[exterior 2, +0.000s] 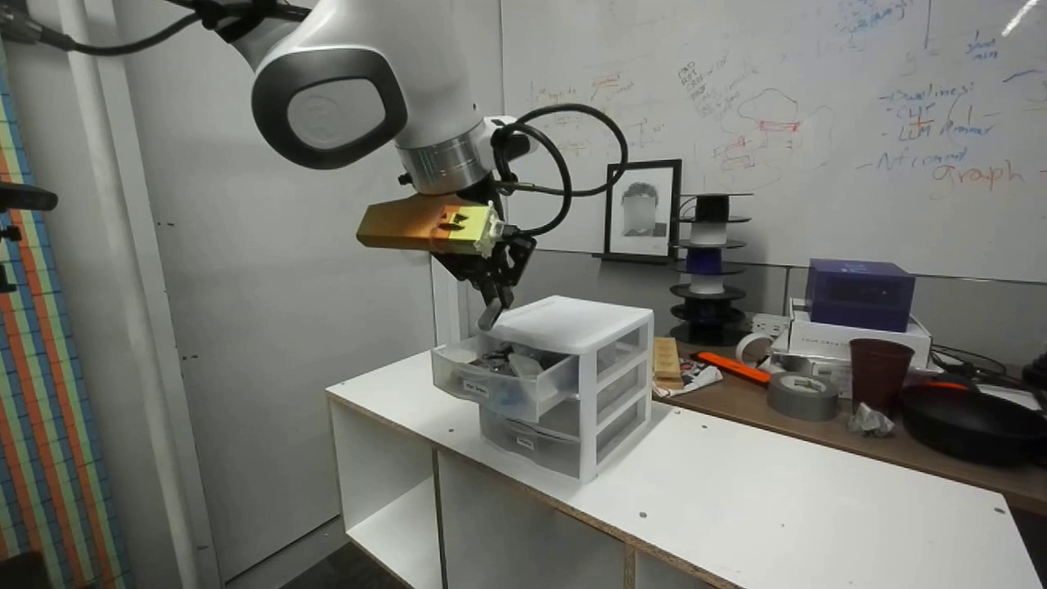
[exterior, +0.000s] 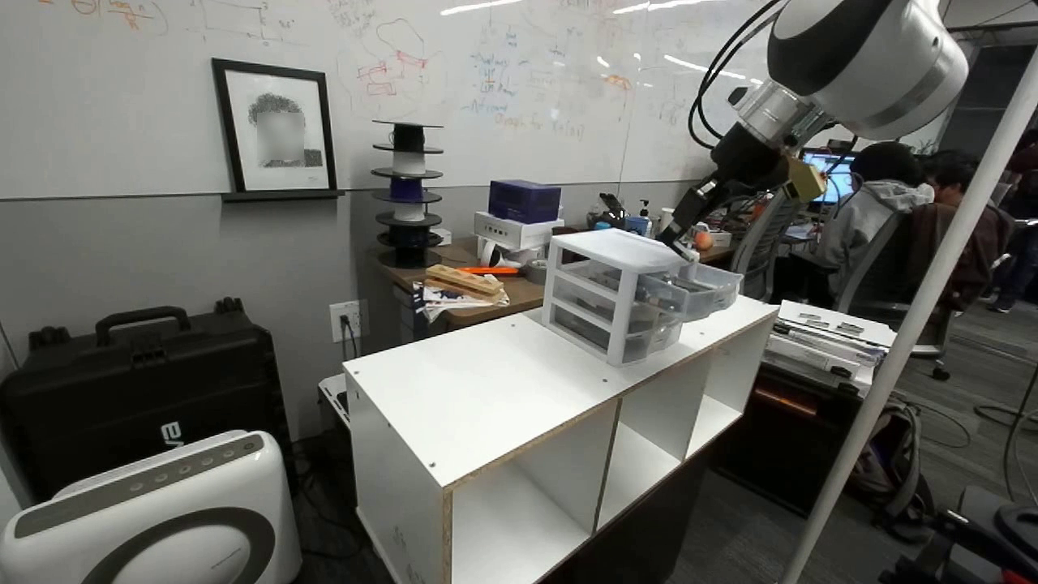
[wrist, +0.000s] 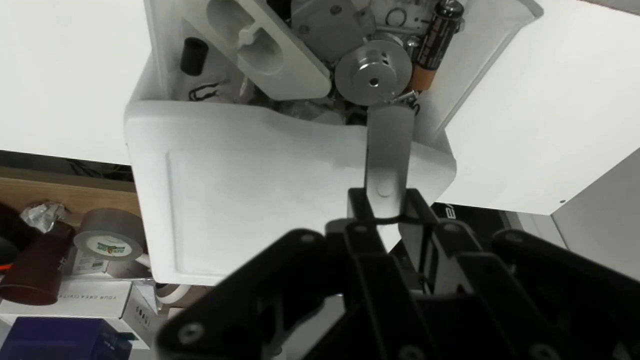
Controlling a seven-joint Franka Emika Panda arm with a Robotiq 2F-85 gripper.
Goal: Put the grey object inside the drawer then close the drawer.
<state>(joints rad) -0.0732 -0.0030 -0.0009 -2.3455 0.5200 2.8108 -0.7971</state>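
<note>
Closest to the wrist camera, the hand [wrist: 388, 202] is clamped on one end of a flat grey object [wrist: 391, 150], whose free end reaches past the edge of the drawer unit [wrist: 260, 200], over the pulled-out top drawer [exterior 2: 507, 398]. In that drawer lie a battery [wrist: 437, 41] and a metal disc [wrist: 367, 70]. Below is the white table [exterior 2: 785, 507]; farther off are a spool stack [exterior 2: 707, 262] and a framed portrait [exterior 2: 644, 211]

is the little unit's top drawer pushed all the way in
No, the top drawer juts out past the unit's white frame.
</note>
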